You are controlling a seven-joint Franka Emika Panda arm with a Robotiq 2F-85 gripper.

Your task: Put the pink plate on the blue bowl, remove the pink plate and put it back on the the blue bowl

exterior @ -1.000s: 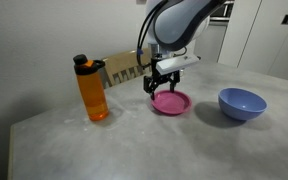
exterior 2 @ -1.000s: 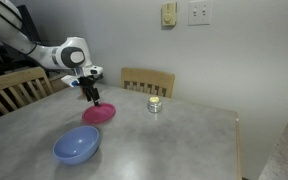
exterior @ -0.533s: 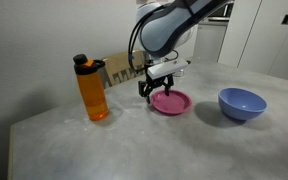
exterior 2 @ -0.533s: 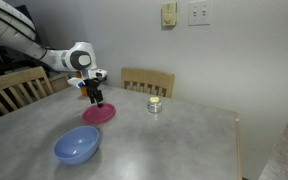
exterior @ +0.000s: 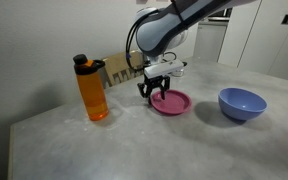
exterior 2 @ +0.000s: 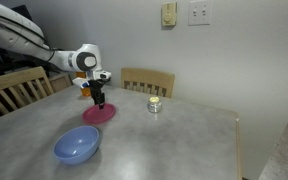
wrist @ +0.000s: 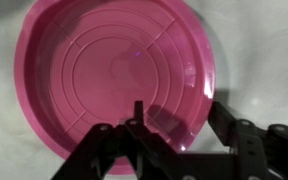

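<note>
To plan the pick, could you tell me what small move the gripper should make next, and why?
Probably close the jaws on the rim. In the wrist view the gripper straddles the edge of the pink plate, one finger inside, one outside, jaws apart. The plate lies on the table, apart from the blue bowl.

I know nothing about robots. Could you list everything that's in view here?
pink plate: one, magenta-pink, mid-table
blue bowl: one, periwinkle, on the table apart from the plate
bottle: one, orange with dark cap, upright
small jar: one, yellowish, near a chair
table: one, grey
wooden chairs: two, light brown, at the table
wall plates: two, pale, on the wall
robot arm: one, grey-white
gripper: one, black, open astride the plate's rim
</note>
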